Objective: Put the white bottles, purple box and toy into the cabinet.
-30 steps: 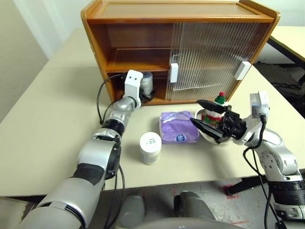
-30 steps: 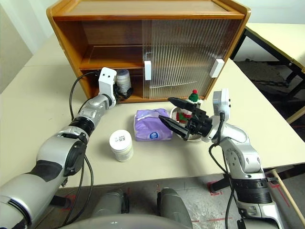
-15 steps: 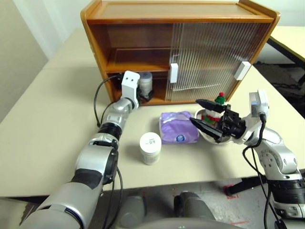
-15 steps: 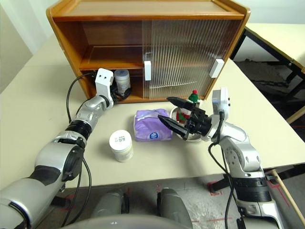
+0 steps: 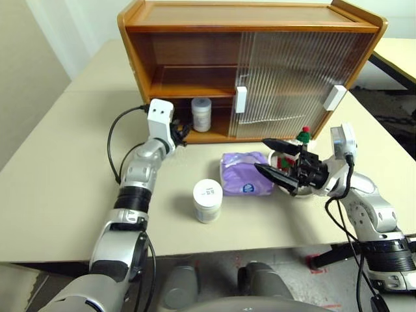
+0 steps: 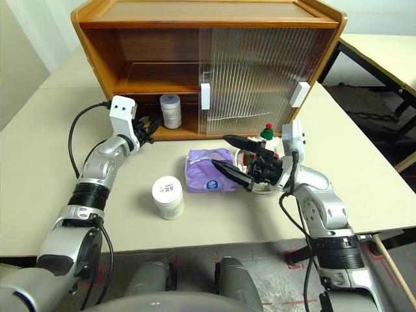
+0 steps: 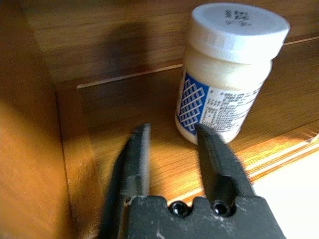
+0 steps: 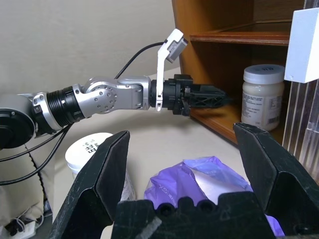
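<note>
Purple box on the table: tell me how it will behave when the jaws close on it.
The purple box looks like a soft, crinkly-wrapped packet, so it will probably dent and sag rather than stay stiff. Its glossy wrapper may slip. Lying flat, it seems unlikely to roll or tip.

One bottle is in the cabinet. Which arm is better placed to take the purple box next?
Right. The right gripper hangs open beside the purple box, while the left gripper is at the cabinet mouth near the shelved bottle.

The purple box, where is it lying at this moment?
In the left eye view, the purple box lies on the table in front of the cabinet, between the white bottle and the dish holding the toy.
</note>
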